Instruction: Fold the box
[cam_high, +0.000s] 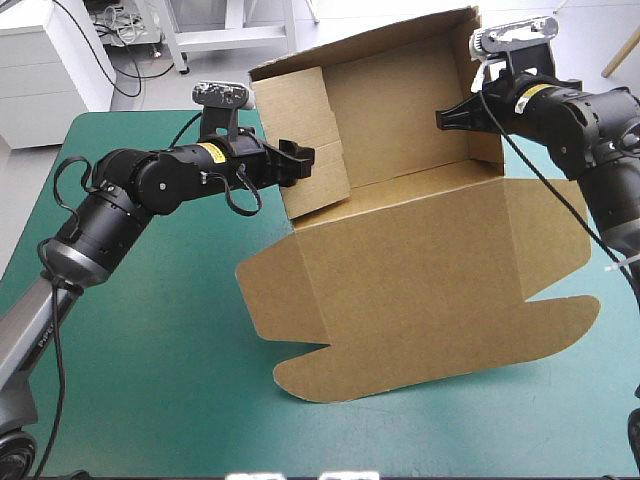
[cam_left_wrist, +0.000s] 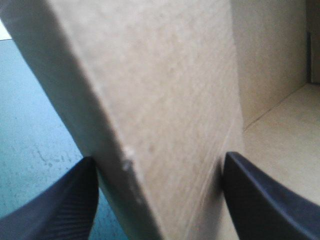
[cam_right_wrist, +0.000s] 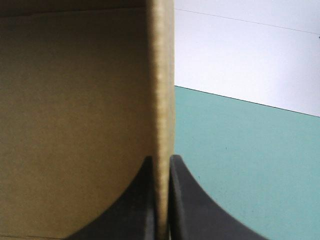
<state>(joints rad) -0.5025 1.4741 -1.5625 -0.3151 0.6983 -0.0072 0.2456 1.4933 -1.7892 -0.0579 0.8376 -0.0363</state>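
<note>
The brown box (cam_high: 420, 270) stands half formed in the middle of the table, its back and side walls raised and its lid lying flat toward the front edge. My left gripper (cam_high: 300, 163) is open at the box's left wall, and in the left wrist view that wall (cam_left_wrist: 165, 100) runs between the gripper's (cam_left_wrist: 159, 157) spread fingers. My right gripper (cam_high: 445, 118) is at the upper right wall. In the right wrist view this gripper (cam_right_wrist: 161, 160) is shut on the thin edge of that wall (cam_right_wrist: 162, 75).
Bare teal-green cover (cam_high: 150, 350) lies to the left of and in front of the box. The lid's rounded flaps (cam_high: 310, 380) reach toward the table's front edge. The right flap (cam_high: 570, 320) comes close to the right edge.
</note>
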